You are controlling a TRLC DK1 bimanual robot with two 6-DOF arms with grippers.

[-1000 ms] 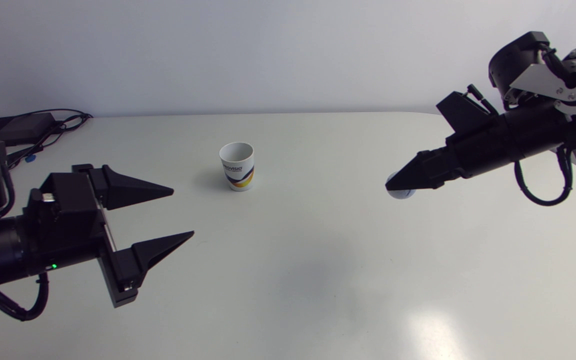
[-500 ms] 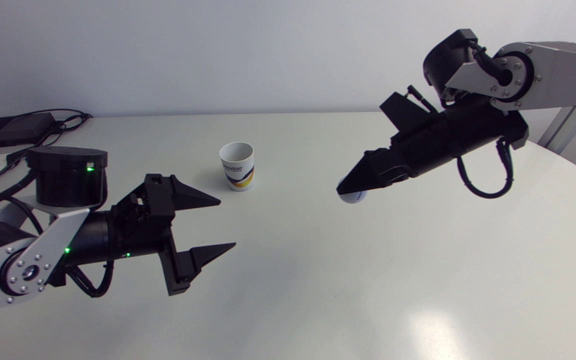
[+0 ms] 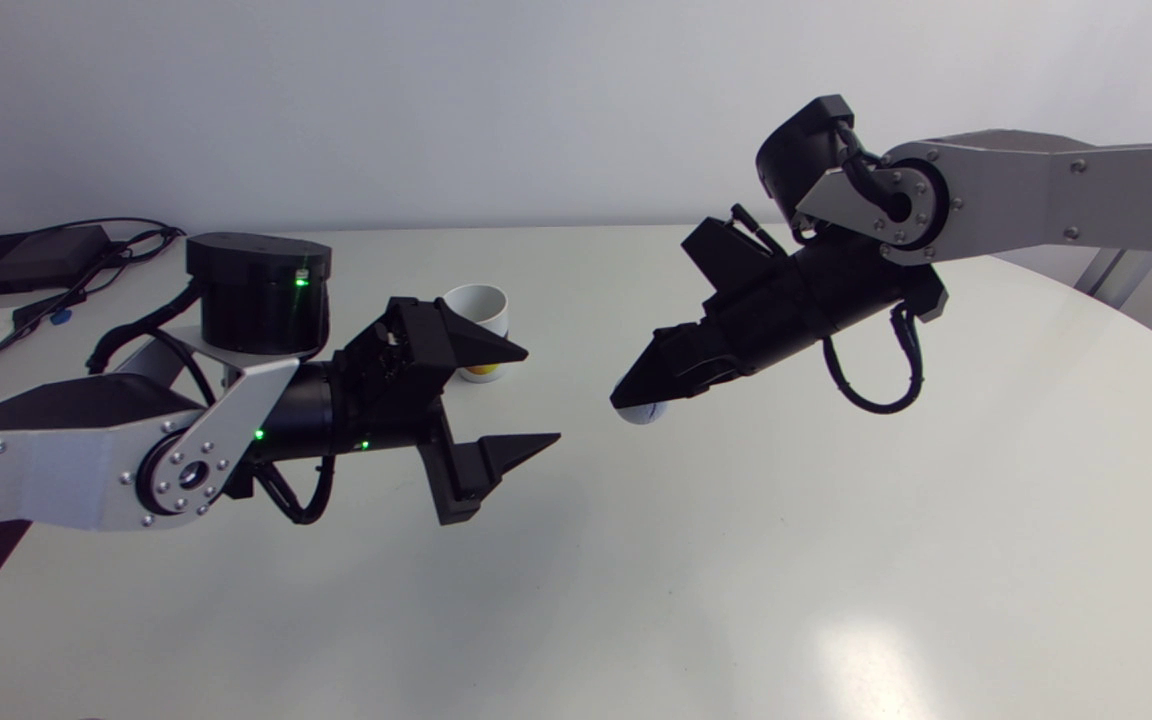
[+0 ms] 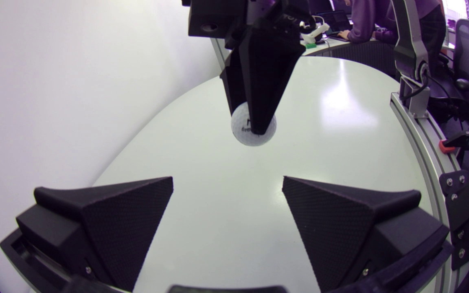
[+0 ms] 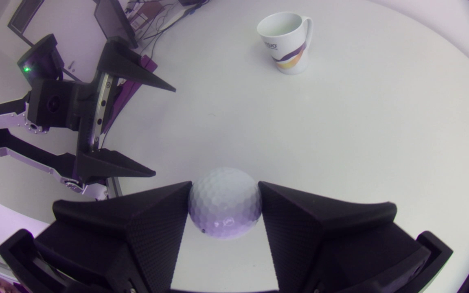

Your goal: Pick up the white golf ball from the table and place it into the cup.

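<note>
My right gripper [image 3: 636, 398] is shut on the white golf ball [image 3: 644, 411], holding it above the middle of the table. The right wrist view has the dimpled golf ball [image 5: 224, 202] pinched between both fingers. My left gripper [image 3: 539, 396] stands open, its tips pointing at the ball a short way off. From the left wrist view the golf ball [image 4: 252, 130] hangs ahead of my open fingers, under the right gripper [image 4: 259, 122]. The white cup [image 3: 477, 301] with an orange and dark band stands upright behind my left gripper, partly hidden by its upper finger. The cup [image 5: 286, 41] looks empty.
A black box with cables [image 3: 31, 258] lies at the table's far left corner. The table's curved edge [image 3: 1116, 310] runs along the right side behind my right arm.
Both arms have moved toward the middle of the table. The right gripper carried the ball leftward, and the left gripper advanced right in front of the cup, its fingers spreading a little wider.
</note>
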